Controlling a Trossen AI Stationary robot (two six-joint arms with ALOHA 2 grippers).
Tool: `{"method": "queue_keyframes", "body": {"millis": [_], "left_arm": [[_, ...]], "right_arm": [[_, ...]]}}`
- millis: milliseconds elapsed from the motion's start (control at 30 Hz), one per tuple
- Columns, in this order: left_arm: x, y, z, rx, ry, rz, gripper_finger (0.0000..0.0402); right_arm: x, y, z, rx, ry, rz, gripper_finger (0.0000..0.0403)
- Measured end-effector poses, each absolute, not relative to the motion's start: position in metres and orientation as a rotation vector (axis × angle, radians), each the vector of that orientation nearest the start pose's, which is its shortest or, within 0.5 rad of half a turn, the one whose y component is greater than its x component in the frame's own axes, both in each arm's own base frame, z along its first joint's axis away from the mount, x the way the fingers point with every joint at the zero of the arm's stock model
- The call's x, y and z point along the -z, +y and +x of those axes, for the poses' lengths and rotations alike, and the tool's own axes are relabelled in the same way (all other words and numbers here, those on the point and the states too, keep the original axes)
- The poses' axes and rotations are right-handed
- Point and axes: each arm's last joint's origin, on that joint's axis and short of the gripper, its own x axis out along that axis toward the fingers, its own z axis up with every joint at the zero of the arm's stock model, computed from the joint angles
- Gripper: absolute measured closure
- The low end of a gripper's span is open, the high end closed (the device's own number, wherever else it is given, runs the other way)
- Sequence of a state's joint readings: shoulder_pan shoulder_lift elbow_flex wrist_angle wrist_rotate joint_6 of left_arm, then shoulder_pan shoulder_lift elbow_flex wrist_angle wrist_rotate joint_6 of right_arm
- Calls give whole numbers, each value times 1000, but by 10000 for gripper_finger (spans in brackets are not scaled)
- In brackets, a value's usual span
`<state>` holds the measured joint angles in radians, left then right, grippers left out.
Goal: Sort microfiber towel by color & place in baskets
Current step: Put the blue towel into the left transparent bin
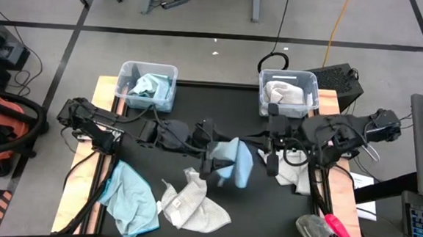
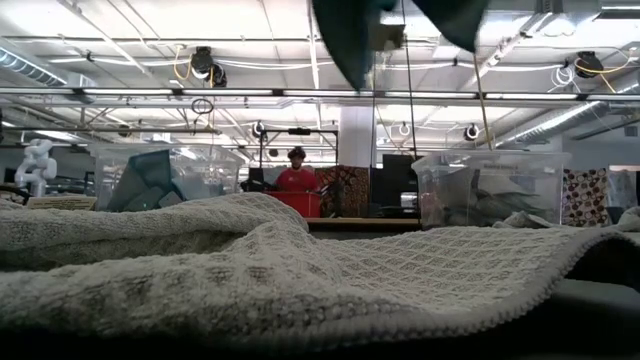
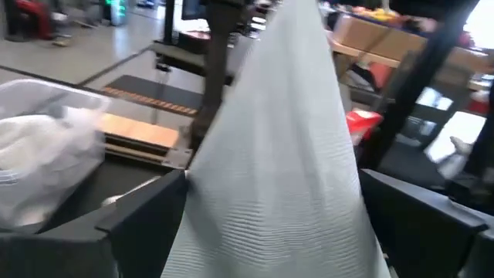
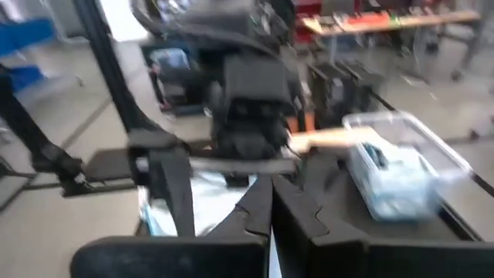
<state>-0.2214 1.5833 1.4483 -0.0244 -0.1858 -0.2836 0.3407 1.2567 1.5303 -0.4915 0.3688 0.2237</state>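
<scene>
Near edge of the desk [image 1: 198, 96]: a blue towel [image 1: 129, 198] at left and a white towel [image 1: 191, 205] at centre lie unsorted. Mid-desk: a second blue towel [image 1: 238, 163] hangs between the arms; the left gripper [image 1: 210, 165] has its fingers spread around it, while the right gripper [image 1: 273, 163] has fingers pressed together on it. Far side: the left basket [image 1: 147, 85] holds blue cloth, the right basket [image 1: 288, 94] white. Sorting appears partly done.

Light-blue towel [image 1: 240, 163], clear bluish baskets [image 1: 147, 84]

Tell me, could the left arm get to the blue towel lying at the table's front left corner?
Probably yes. The blue towel lies uncovered on the left arm's own side. The left gripper is open at mid-table beside a hanging blue towel, so it would need to swing back.
</scene>
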Motion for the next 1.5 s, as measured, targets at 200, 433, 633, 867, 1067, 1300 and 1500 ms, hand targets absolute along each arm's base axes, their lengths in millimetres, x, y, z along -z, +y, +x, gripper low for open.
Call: {"method": "queue_keyframes", "body": {"millis": [200,433,633,867,1067,1300,1500], "left_arm": [[-371,-77,373,135,160,-282,31],[-357,-75,377,134,254,-263,167],[-343,-82,371,169,400,-200,315],[-308,-88,382,168,563,-124,225],[-267,-87,404,137,662,-127,63],[-208,-93,427,145,768,-117,8],[-166,-98,439,145,816,-48,12]], "right_arm": [[-472,75,251,-65,41,126,403],[-470,73,254,-73,48,116,403],[-459,74,248,-70,183,123,403],[-447,78,244,-69,306,124,403],[-437,80,239,-61,420,132,403],[-419,91,224,-74,625,126,403],[-415,101,216,-98,681,135,403]]}}
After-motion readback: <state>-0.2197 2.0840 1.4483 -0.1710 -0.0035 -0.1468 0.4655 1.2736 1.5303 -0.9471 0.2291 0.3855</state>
